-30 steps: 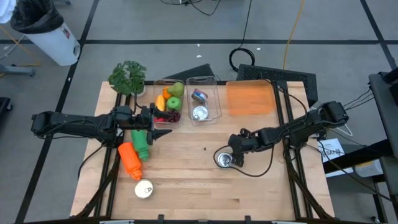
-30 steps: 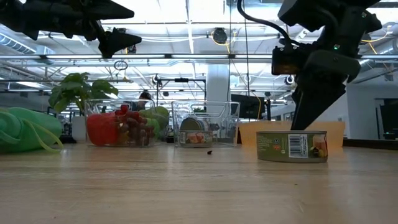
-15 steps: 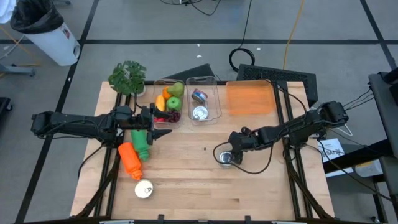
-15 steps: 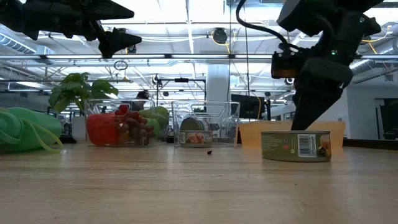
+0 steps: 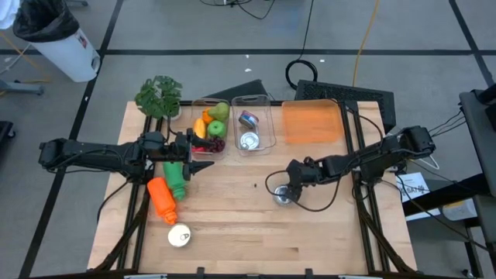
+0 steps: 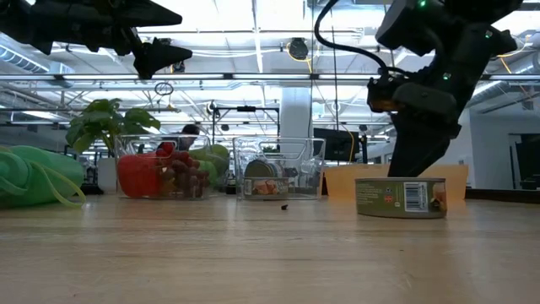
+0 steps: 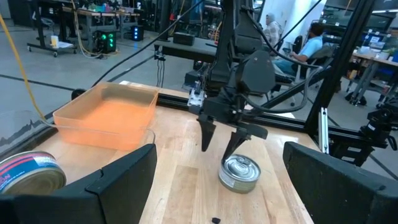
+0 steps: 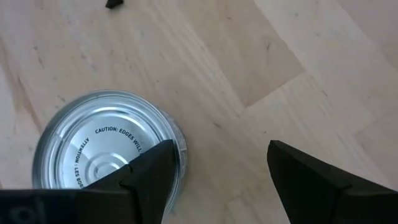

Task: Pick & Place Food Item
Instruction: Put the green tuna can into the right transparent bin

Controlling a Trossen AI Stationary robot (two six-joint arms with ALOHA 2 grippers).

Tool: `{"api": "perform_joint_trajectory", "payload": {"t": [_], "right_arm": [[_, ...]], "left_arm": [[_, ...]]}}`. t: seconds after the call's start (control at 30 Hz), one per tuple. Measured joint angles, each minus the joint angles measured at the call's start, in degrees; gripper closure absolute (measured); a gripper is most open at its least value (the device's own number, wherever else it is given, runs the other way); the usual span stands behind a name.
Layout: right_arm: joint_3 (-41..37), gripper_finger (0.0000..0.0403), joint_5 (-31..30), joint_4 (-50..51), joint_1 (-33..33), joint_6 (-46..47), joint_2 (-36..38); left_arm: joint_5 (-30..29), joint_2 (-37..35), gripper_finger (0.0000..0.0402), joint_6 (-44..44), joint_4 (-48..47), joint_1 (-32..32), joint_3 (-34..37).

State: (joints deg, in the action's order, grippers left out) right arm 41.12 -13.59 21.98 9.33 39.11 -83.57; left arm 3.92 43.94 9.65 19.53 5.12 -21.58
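Task looks early: the short silver tin can w/ ribbed lid [image 5: 283, 195] sits upright on the bare wooden table [image 5: 232, 232], right of centre, not lifted. The right gripper [image 7: 221, 142] hangs just above it w/ fingers spread, one over the can's far edge, nothing pinched. Left to do, I'd guess: close on the can, lift, carry it to the clear plastic bin holding two cans [image 5: 253, 132] at the far side.

The left gripper [image 5: 198, 154] waits over the table's left by the clear bin of fruit [image 5: 209, 133], fingers apart, empty.

Views differ: the low view shows the can's printed label [image 6: 401, 198] and that it's flat on the wood; the right wrist view shows the lid's caution text. The top-down view shows the orange bottle [image 5: 162, 200], green bottle [image 5: 177, 180] and a round white-lidded item [image 5: 179, 235] near left.
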Motion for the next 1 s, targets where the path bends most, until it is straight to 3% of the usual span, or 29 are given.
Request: {"api": "perform_joint_trajectory", "payload": {"t": [0.3, 0.73, 1.0], "right_arm": [[2.32, 0.0156, 1.47, 2.12, -1.08, -1.69, -0.05], [9.18, 0.0156, 1.39, 18.38, -2.68, -2.70, -0.31], [8.59, 0.0156, -2.45, 23.00, -4.44, -0.82, -0.12]], "left_arm": [[0.00, 0.00, 0.0041, 0.00, -0.01, -0.01, 0.00], [0.02, 0.00, 0.0041, 0.00, -0.42, -0.02, 0.00], [0.02, 0.00, 0.0041, 0.00, -0.51, -0.02, 0.00]]}}
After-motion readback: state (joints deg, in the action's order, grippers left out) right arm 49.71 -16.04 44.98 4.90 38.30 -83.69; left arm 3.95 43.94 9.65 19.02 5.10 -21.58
